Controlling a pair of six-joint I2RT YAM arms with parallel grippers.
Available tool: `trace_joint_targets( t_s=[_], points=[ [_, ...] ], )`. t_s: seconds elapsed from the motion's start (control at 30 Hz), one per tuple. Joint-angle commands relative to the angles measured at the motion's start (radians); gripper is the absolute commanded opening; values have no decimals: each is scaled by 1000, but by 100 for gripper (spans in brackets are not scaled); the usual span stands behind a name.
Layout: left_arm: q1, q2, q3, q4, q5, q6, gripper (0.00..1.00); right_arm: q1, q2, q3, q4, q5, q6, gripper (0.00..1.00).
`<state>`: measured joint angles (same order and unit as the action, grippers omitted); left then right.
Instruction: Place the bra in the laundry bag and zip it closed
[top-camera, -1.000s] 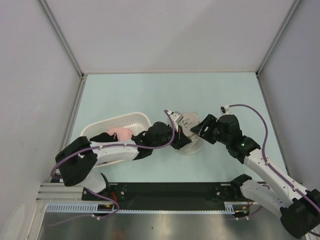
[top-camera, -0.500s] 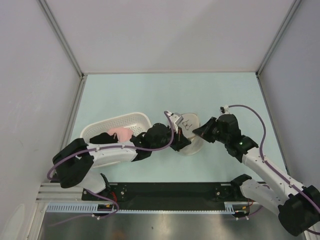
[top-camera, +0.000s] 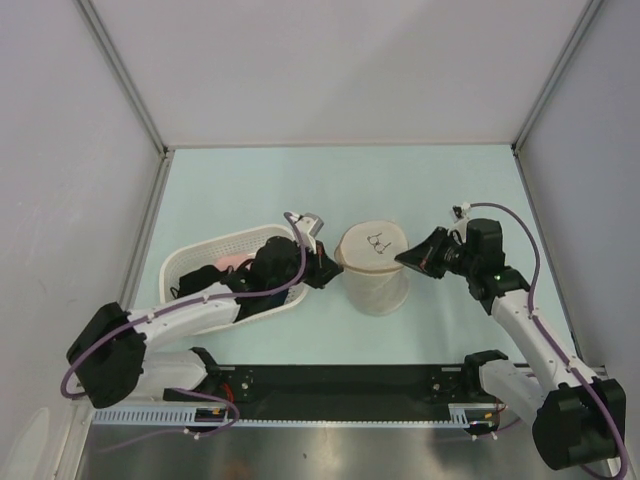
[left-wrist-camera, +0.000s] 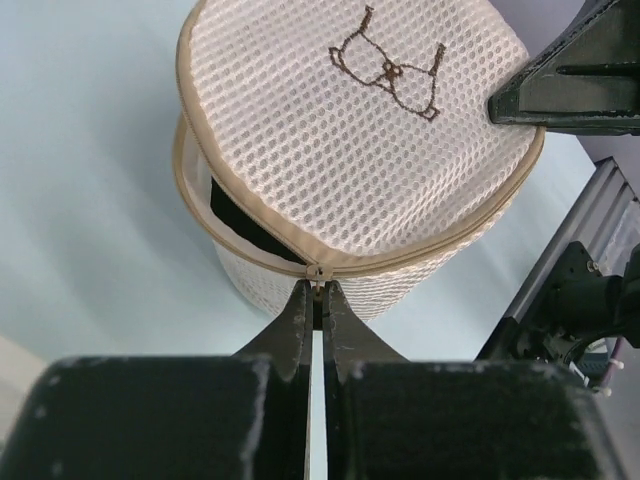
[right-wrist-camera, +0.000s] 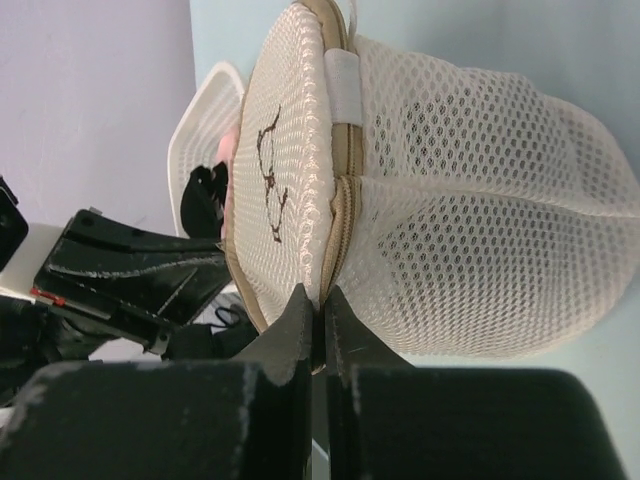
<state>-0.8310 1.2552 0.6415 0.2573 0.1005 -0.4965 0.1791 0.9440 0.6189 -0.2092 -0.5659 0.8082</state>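
Observation:
The laundry bag (top-camera: 373, 272), a round cream mesh pouch, stands upright mid-table with its logo lid (left-wrist-camera: 370, 110) lying on top. Through a gap in the rim on the left, the black bra (left-wrist-camera: 243, 225) shows inside the bag. My left gripper (left-wrist-camera: 318, 290) (top-camera: 331, 271) is shut on the small zip pull (left-wrist-camera: 318, 272) at the bag's near-left rim. My right gripper (right-wrist-camera: 322, 303) (top-camera: 403, 258) is shut on the zip seam (right-wrist-camera: 343, 225) at the bag's right side. From the rim rightwards the zip looks closed in the left wrist view.
A white perforated basket (top-camera: 190, 262) lies left of the bag, under my left arm, with a pink garment (top-camera: 233, 262) in it. It also shows behind the bag as the basket (right-wrist-camera: 197, 150) in the right wrist view. The black base rail (top-camera: 340, 385) runs along the near edge.
My right gripper went from open to shut on the bag's rim. My left gripper pulled back to the left with the zip pull, and the lid now lies flat.

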Motion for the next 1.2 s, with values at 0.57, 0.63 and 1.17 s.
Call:
trace_joint_targets(
  t_s=[0.57, 0.63, 1.17],
  points=[
    [-79, -79, -120, 247, 180, -165, 0, 128, 119, 237, -331, 348, -231, 84],
    [-83, -71, -117, 246, 171, -155, 0, 180, 55, 194, -363, 475, -179, 89],
    [-177, 50, -30, 250, 166, -145, 0, 381, -415, -191, -32, 408, 298, 84]
  ],
)
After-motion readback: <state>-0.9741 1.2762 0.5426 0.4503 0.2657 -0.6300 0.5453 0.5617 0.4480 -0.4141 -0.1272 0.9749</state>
